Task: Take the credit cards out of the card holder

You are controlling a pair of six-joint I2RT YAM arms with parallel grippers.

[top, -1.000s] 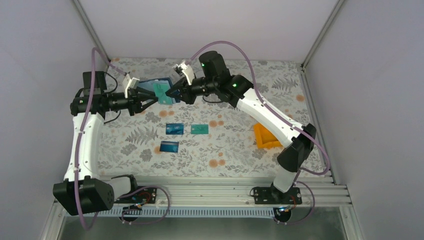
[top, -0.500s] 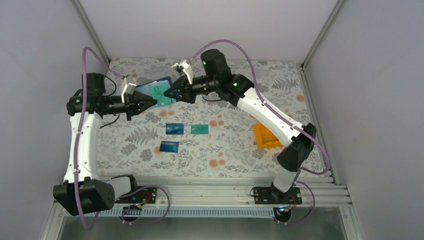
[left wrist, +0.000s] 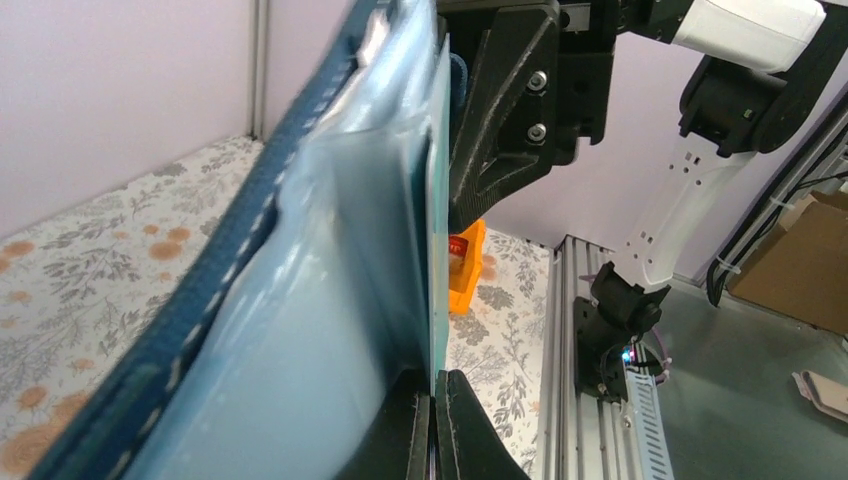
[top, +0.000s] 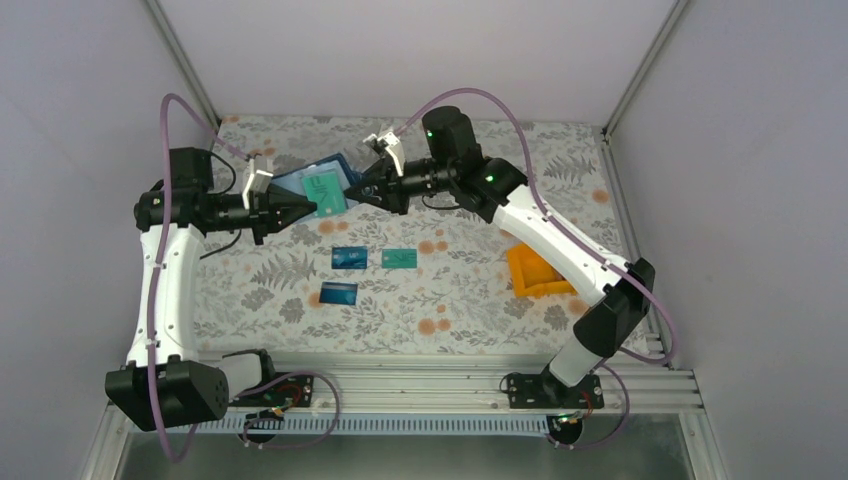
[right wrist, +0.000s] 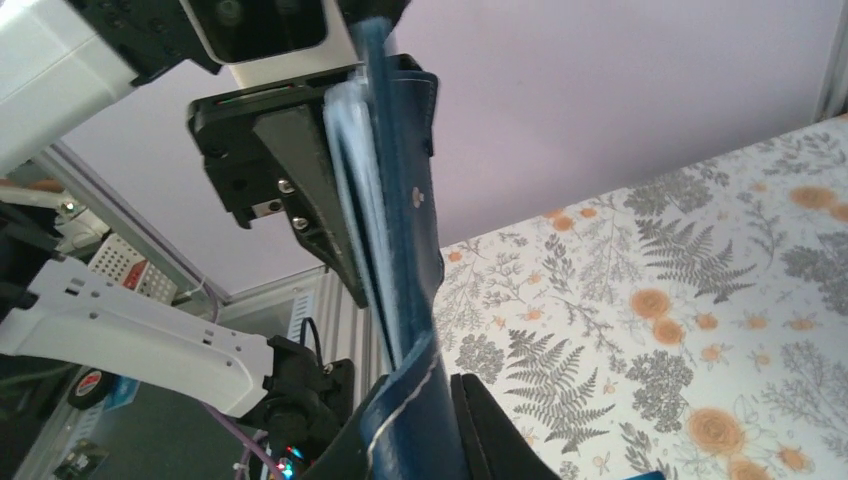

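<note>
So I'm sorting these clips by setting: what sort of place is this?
Likely a robotics lab test cell: plain white enclosure walls on aluminium posts, a left arm and right arm bolted to a metal rail, and a floral-cloth table.

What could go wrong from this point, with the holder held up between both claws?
1. The left claw seems to pinch only the thin edge of the teal-green card, so it could slip off when pulling.
2. The right claw grips the card holder by one edge above the table; a tight pocket might drag the holder loose.
3. The two claws sit very close and could collide.
</note>
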